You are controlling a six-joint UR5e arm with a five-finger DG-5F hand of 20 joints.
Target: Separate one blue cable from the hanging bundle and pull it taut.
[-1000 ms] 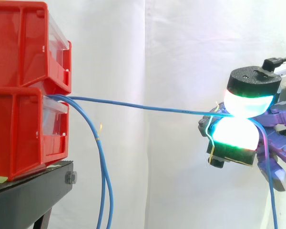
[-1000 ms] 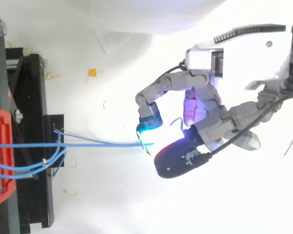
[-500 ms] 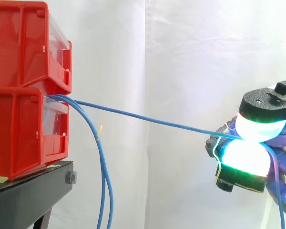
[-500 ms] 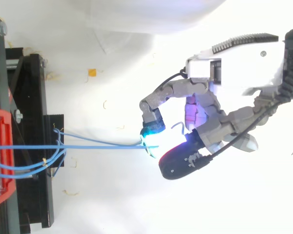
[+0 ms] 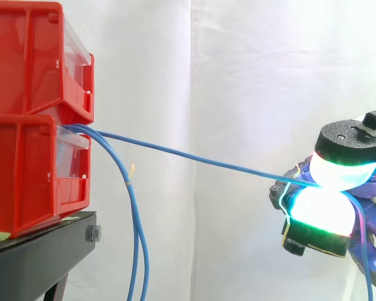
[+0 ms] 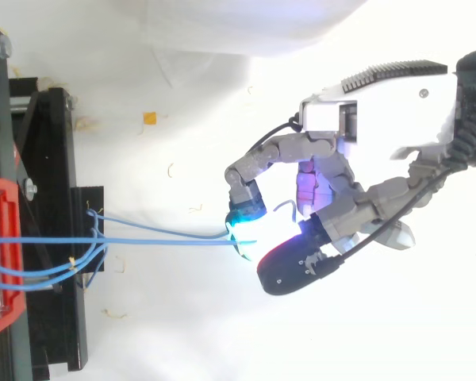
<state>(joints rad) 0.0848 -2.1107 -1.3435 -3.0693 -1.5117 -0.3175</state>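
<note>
Broadly, a white curtain (image 5: 250,75) backs everything in the side view, and two red bins (image 5: 25,175) stand stacked at the left on a black stand (image 5: 41,251). From the right edge comes the hand (image 6: 327,171), low in the side view and well apart from the bins. It is clamped in a pinch: two glowing fingertips (image 5: 341,174), white with green and cyan at their edges, press together one above the other, with one blue cable (image 5: 188,155) caught between them. That cable leaves the front of the lower bin, just under the upper bin's lip, and runs in a nearly straight line, sloping gently down to the pinch; past the fingertips its loose end drops along the hand's far side. From above it reads as a straight blue line from the bin across the stand to the cyan glow. The hanging bundle (image 5: 136,251) of other blue cables leaves the same opening, curves down just beside the stand's corner and goes out at the bottom edge, well apart from the hand. A small orange scrap (image 6: 149,118) lies on the white floor near the stand.
</note>
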